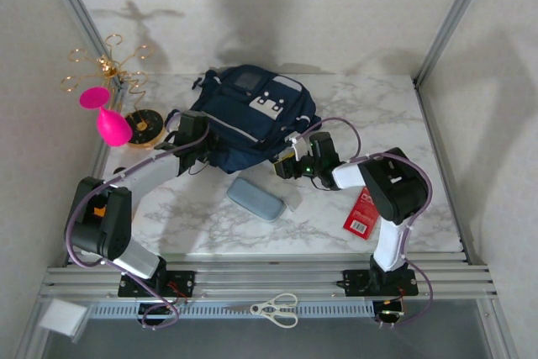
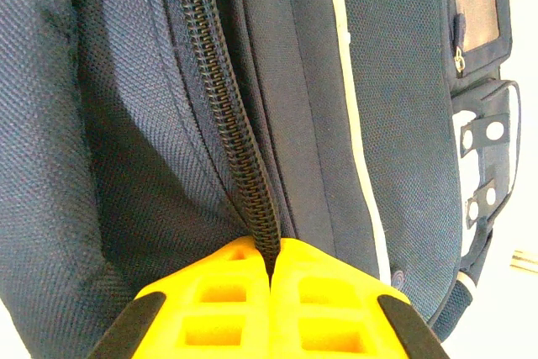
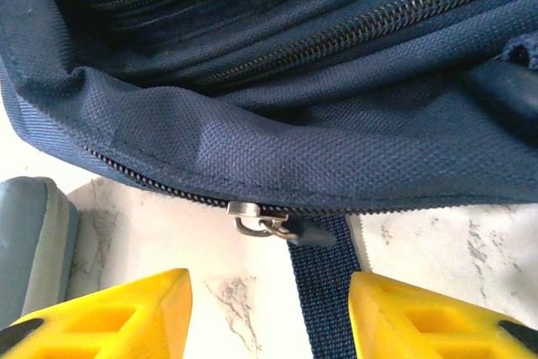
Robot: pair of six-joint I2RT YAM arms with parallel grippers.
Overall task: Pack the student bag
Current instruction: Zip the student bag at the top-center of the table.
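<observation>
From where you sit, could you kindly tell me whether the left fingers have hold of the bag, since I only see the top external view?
Observer: Yes; the left fingers are shut, pinching the student bag along its zip.
Operator: And the right ones?
Observer: The right fingers are open, holding nothing.
Operator: What lies ahead of them?
Observer: A metal zip pull at the bag's lower edge, lined up between them.

Bag (image 1: 252,115) at the back of the table (image 1: 387,115) — case (image 1: 256,199) just before it, packet (image 1: 362,214) to the right, scissors (image 1: 277,309) on the near rail (image 1: 252,279).
</observation>
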